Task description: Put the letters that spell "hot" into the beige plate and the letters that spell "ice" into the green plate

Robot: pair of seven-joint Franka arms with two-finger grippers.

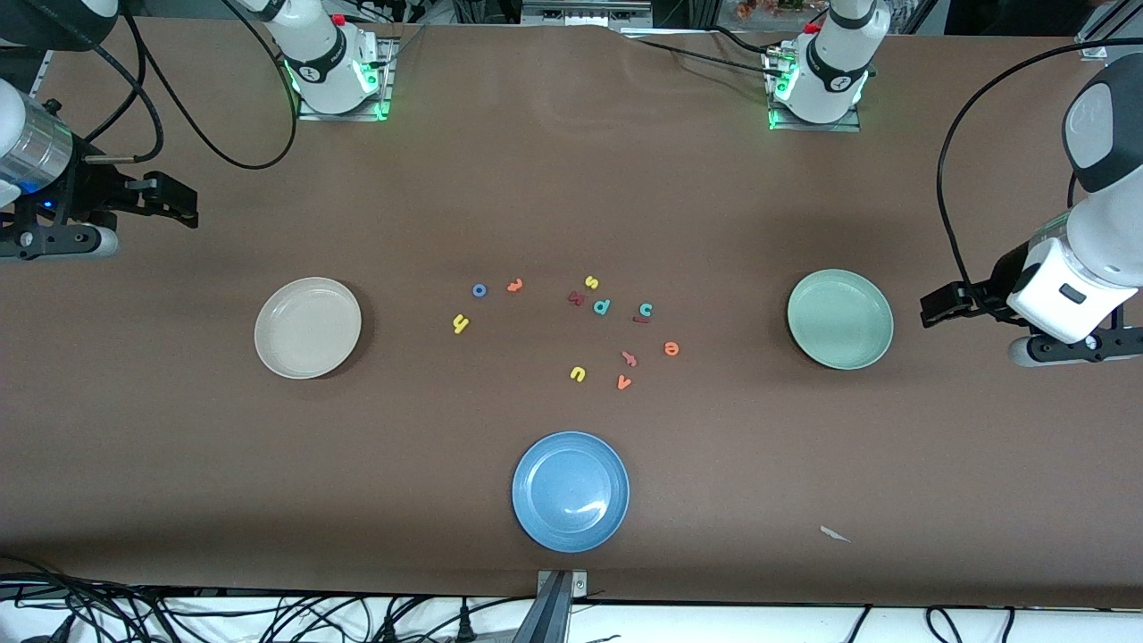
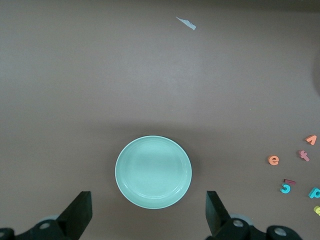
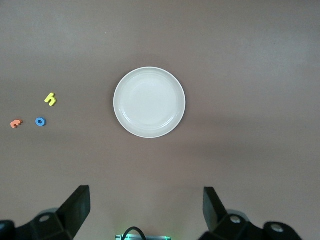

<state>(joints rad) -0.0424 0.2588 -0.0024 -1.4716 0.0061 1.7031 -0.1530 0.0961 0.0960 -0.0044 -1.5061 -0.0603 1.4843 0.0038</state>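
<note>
Only the front view shows blue plate (image 1: 571, 491), both grippers' jaws wide, empty

Both plates sit empty: the beige plate (image 1: 307, 327) toward the right arm's end, the green plate (image 1: 839, 319) toward the left arm's. Between them lie the yellow h (image 1: 461, 324), blue o (image 1: 479, 289), orange t (image 1: 514, 286), teal c (image 1: 646, 309), red i (image 1: 640, 319) and orange e (image 1: 671, 348).

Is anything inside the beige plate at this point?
No. The beige plate is bare across its whole inside in the front and right wrist views; nothing covers it. What lies under it cannot be seen.
</note>
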